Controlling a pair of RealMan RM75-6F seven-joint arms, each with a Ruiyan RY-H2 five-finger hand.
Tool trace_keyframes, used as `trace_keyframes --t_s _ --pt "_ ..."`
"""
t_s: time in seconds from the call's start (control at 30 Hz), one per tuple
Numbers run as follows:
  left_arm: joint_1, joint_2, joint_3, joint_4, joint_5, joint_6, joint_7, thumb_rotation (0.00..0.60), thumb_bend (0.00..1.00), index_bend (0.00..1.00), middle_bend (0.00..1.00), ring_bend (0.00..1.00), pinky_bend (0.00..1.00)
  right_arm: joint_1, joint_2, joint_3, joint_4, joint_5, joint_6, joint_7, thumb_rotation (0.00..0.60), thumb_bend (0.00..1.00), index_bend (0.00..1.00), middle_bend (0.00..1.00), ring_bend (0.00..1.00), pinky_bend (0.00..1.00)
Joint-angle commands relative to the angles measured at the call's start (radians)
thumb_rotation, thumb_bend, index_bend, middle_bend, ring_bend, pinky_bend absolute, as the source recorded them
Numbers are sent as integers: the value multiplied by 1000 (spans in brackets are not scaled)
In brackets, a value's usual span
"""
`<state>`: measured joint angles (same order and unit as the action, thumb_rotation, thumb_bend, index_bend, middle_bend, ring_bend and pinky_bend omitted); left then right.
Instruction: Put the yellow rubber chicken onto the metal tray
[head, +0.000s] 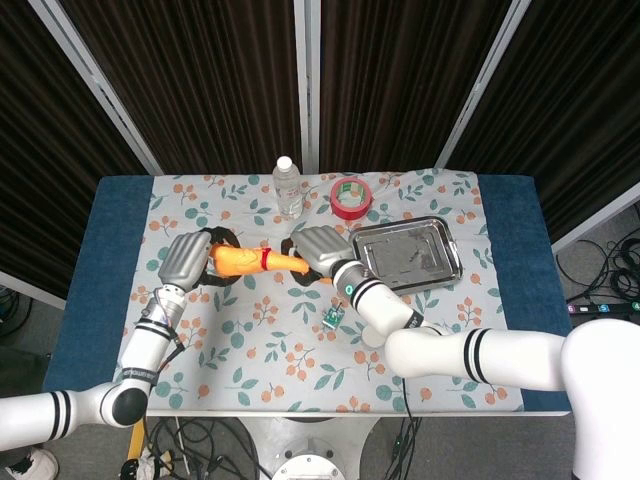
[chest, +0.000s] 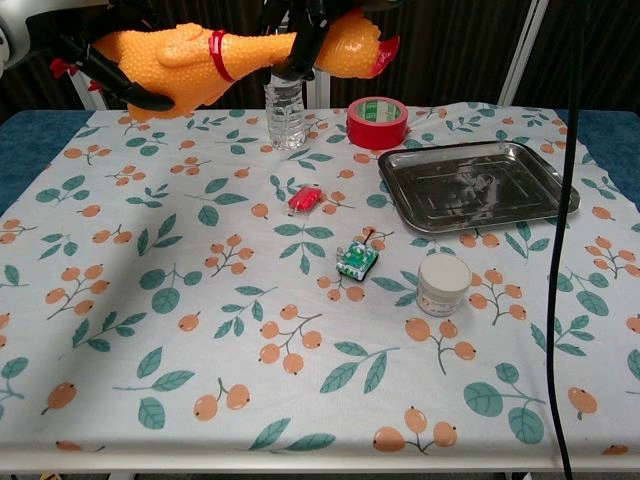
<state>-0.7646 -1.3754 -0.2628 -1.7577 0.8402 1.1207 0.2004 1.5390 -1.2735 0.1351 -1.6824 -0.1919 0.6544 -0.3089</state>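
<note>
Held aloft between both hands, the yellow rubber chicken (chest: 215, 58) hangs at ten o'clock of the metal tray (chest: 478, 186), which lies bare: left hand (head: 187, 262) fingers wrap its body, right hand (head: 318, 250) apparently clasps its neck; placement remains.

No legible text, brand, number or sign can be made out anywhere. The water bottle (chest: 284, 118) just behind the right hand (head: 318, 250) carries a clear label with no readable print, and the inner ring of the red tape roll (chest: 377, 121) beyond that hand shows green marks too small to read.
</note>
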Motion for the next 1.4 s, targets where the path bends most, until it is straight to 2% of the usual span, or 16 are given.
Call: trace_keyframes --t_s 0.03,0.2,0.3,0.37,0.43,0.53,0.57,0.63,0.67,0.77,0.97,1.2,1.4 --pt "5 -6 -1 10 8 -5 -7 600 505 710 734 668 735 3 1 -3 0 5 0 -2 600 659 860 771 745 967" --pt "5 -10 -4 20 13 -17 -4 600 542 847 870 790 864 7 5 -7 -9 7 0 -5 600 659 860 771 744 968" --pt "6 -10 -6 18 11 -22 0 600 587 888 912 822 892 10 7 -11 -10 10 1 -7 600 660 860 771 744 968" --pt "7 -9 -7 15 8 -20 5 600 589 876 898 815 894 11 7 -12 -10 11 2 -7 600 660 860 771 744 968" --pt "11 -4 -5 6 8 -25 3 600 584 807 841 767 893 11 6 -13 -10 10 5 -7 600 659 860 771 744 968" --pt "10 30 5 -26 -16 -75 7 600 518 494 607 576 834 12 4 -15 -9 8 10 -9 600 659 860 771 744 969" --pt "9 42 5 -36 -24 -92 5 600 472 347 478 478 765 12 3 -15 -8 7 12 -10 600 659 860 771 744 969" --pt "9 57 2 -46 -24 -107 -6 600 424 223 325 350 654 11 1 -15 -6 8 14 -9 600 660 860 770 744 968" --pt "10 58 1 -46 -19 -108 -13 600 408 192 260 292 595 11 0 -14 -5 8 15 -9 600 660 860 770 744 968" --pt "19 52 0 -41 6 -98 -35 599 342 152 148 179 473 10 -3 -14 -1 7 17 -8 600 660 860 770 744 968" --pt "35 40 2 -37 54 -69 -55 595 222 115 40 85 356 7 -9 -16 3 5 26 -13 600 660 860 770 744 969" --pt "88 98 19 -80 144 -28 -97 599 191 110 27 70 302 -38 23 -49 4 -20 22 -9 600 663 861 770 744 969" --pt "138 165 53 -107 212 -17 -132 600 189 110 28 70 301 -202 149 -41 -35 -189 -50 117 600 662 861 770 744 969"
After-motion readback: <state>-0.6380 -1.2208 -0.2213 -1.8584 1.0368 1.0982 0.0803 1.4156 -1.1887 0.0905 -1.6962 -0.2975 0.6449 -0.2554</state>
